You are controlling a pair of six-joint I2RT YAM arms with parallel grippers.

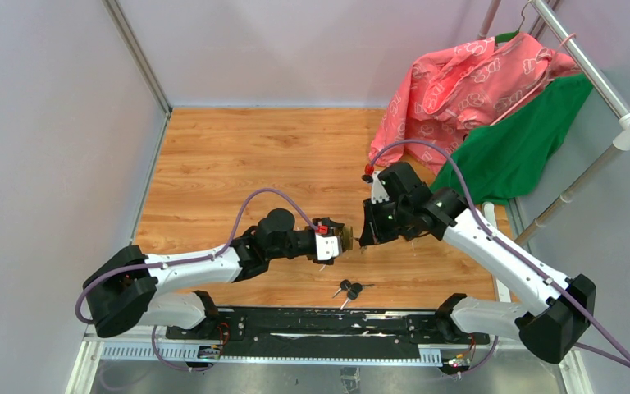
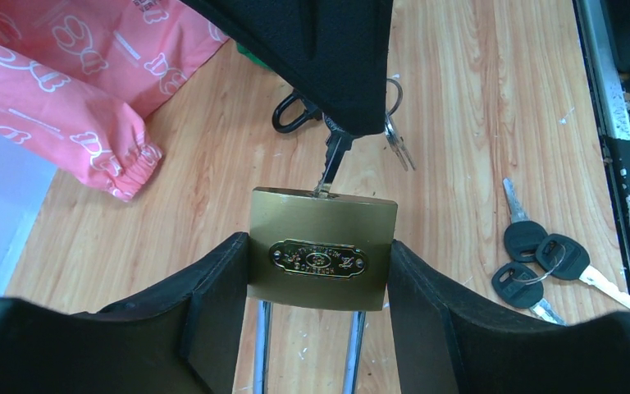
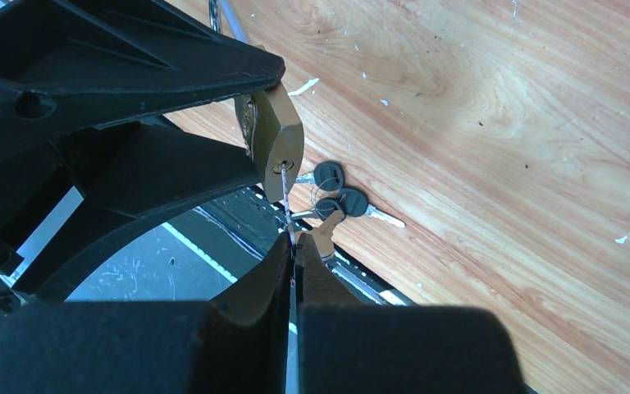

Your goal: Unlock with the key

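Note:
My left gripper (image 2: 320,271) is shut on a brass padlock (image 2: 321,246), clamping its body by the two sides, with the steel shackle (image 2: 262,345) pointing back toward the wrist. My right gripper (image 3: 293,263) is shut on a black-headed key (image 2: 336,156) whose blade tip sits in the padlock's keyhole (image 3: 283,168). In the top view the padlock (image 1: 340,237) is held above the wooden table between the left gripper (image 1: 332,240) and the right gripper (image 1: 367,238). A second key (image 2: 395,139) on the same ring hangs beside the held key.
A bunch of three black-headed spare keys (image 1: 349,289) lies on the wooden table (image 1: 238,164) near the front edge. A pink garment (image 1: 467,82) and a green garment (image 1: 525,139) hang from a rack (image 1: 599,74) at the back right. A black rail (image 1: 320,324) runs along the front.

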